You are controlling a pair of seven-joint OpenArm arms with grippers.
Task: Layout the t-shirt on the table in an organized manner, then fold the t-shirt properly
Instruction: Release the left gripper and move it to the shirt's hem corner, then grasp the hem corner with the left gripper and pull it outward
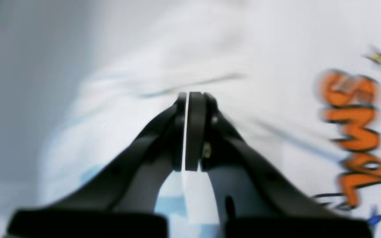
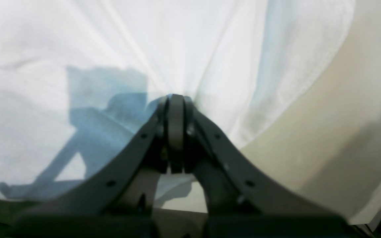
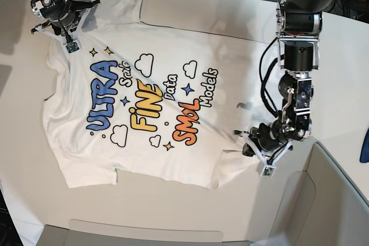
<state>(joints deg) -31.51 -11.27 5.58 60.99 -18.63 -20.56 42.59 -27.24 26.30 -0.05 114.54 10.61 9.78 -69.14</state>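
The off-white worktop [image 3: 225,18] fills most of the base view. The t-shirt [image 3: 144,142] lies spread on it, print up, toward the left. A grey panel [image 3: 340,200] sits at its near right corner.

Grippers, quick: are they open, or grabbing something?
Left gripper: closed, pinching the t-shirt.
Right gripper: closed, pinching the t-shirt.

Left pincer [image 1: 190,132] and right pincer [image 2: 176,132] both clamped tight, arms spread wide apart.

T-shirt [image 3: 138,108] spread print-up on the table [image 3: 219,15], arms at its opposite corners
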